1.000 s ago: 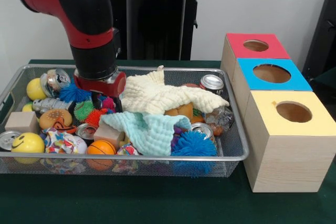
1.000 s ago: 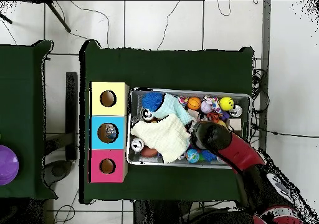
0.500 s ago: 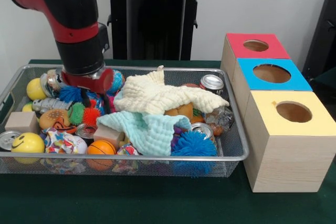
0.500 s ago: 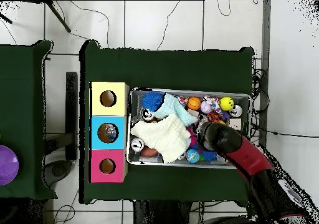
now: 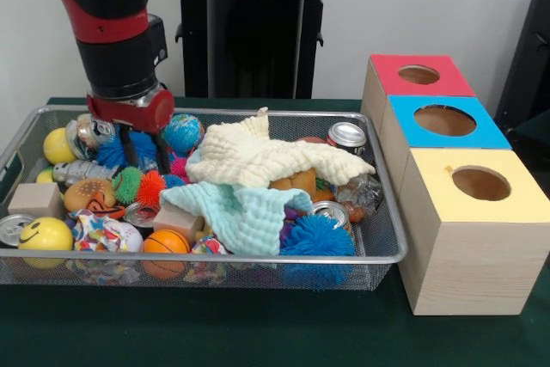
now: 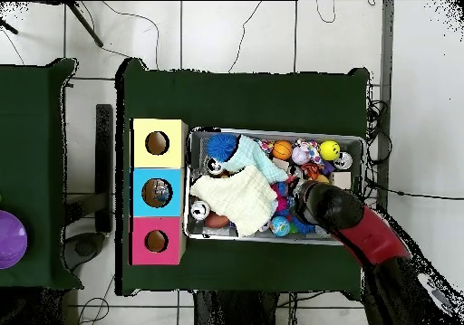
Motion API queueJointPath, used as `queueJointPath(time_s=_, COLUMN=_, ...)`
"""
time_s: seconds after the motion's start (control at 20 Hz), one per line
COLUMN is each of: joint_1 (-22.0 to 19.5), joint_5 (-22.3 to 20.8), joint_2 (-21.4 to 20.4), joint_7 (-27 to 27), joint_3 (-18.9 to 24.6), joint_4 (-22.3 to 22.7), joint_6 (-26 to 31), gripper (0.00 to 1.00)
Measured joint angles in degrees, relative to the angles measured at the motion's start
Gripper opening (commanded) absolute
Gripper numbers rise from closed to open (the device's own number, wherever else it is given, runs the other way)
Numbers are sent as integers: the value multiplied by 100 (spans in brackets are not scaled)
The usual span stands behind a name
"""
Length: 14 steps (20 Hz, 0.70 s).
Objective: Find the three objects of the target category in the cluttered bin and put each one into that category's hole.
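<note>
The wire bin (image 5: 391,251) holds mixed clutter: a cream cloth (image 5: 258,156) over a teal cloth (image 5: 245,212), silver cans (image 5: 347,135) (image 5: 331,211), a yellow smiley ball (image 5: 45,235), an orange basketball (image 5: 165,242) and wooden blocks (image 5: 36,199). My gripper (image 5: 143,148) hangs at the bin's back left. It is open, its dark fingers (image 5: 129,148) straddling a blue spiky ball (image 5: 116,152) just above the pile, and it holds nothing. In the overhead view the arm (image 6: 331,211) covers the gripper. Three boxes with holes stand beside the bin: red (image 5: 418,75), blue (image 5: 444,119), yellow (image 5: 479,184).
A globe-patterned ball (image 5: 183,132), green (image 5: 129,183) and orange (image 5: 152,190) spiky balls and a crushed can (image 5: 90,131) crowd around the fingers. A big blue spiky ball (image 5: 316,236) lies at the front rim. The overhead view shows something inside the blue box's hole (image 6: 157,193).
The arm has slid left along the back of the bin in the front view and risen slightly, uncovering the globe ball. The green and orange spiky balls have shifted slightly left and nothing was picked up.
</note>
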Motion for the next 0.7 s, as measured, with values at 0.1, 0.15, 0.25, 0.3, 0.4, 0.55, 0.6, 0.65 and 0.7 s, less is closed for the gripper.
queueJointPath(time_s=0.1, joint_1=5, joint_5=1, joint_2=21, joint_7=0, joint_3=14, joint_4=-1, joint_6=0, gripper=100)
queueJointPath(time_s=0.15, joint_1=13, joint_5=1, joint_2=41, joint_7=0, joint_3=17, joint_4=-1, joint_6=-2, gripper=100)
queueJointPath(time_s=0.25, joint_1=34, joint_5=0, joint_2=96, joint_7=0, joint_3=27, joint_4=0, joint_6=-28, gripper=100)
queueJointPath(time_s=0.3, joint_1=46, joint_5=-1, joint_2=157, joint_7=0, joint_3=42, joint_4=-1, joint_6=-84, gripper=100)
queueJointPath(time_s=0.4, joint_1=48, joint_5=-22, joint_2=223, joint_7=0, joint_3=65, joint_4=-1, joint_6=-151, gripper=100)
queueJointPath(time_s=0.55, joint_1=47, joint_5=-94, joint_2=360, joint_7=0, joint_3=116, joint_4=-1, joint_6=-302, gripper=100)
queueJointPath(time_s=0.6, joint_1=47, joint_5=-117, joint_2=396, joint_7=0, joint_3=133, joint_4=-2, joint_6=-344, gripper=100)
queueJointPath(time_s=0.65, joint_1=38, joint_5=-179, joint_2=482, joint_7=-1, joint_3=186, joint_4=-2, joint_6=-425, gripper=100)
queueJointPath(time_s=0.7, joint_1=33, joint_5=-194, joint_2=504, joint_7=-1, joint_3=205, joint_4=-2, joint_6=-439, gripper=100)
